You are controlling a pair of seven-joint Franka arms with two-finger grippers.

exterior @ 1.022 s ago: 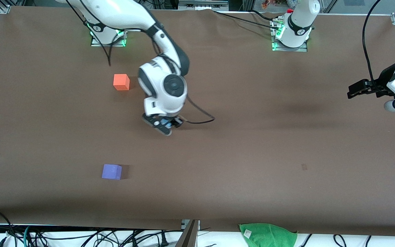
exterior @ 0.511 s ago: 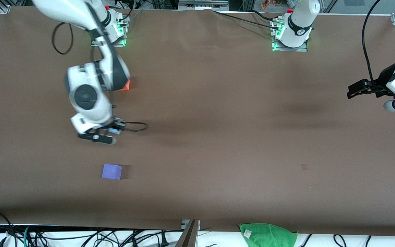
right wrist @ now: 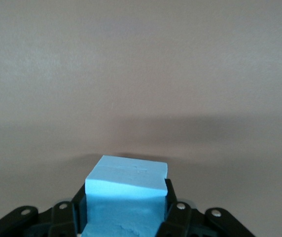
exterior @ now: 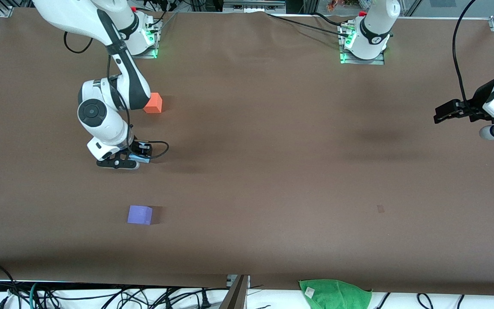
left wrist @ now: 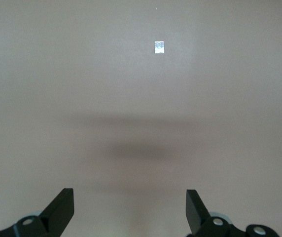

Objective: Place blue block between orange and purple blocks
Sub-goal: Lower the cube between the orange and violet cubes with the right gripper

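My right gripper (exterior: 136, 159) is shut on the blue block (right wrist: 126, 195), a sky-blue cube; only a sliver of it (exterior: 143, 160) shows in the front view. The gripper is low over the table, between the orange block (exterior: 154, 103) and the purple block (exterior: 140, 214), a little toward the right arm's end of the line between them. The orange block is partly covered by the right arm. My left gripper (exterior: 441, 112) waits open and empty in the air at the left arm's end of the table; its fingertips (left wrist: 62, 205) stand wide apart.
The brown table (exterior: 298, 171) carries a small pale mark (exterior: 380, 208), which also shows in the left wrist view (left wrist: 159, 47). A green cloth (exterior: 335, 293) lies off the table's edge nearest the camera. Cables hang along that edge.
My right arm has swung with the blue block from the table's middle toward its own end and is still moving between the orange and purple blocks. The left arm has not moved.
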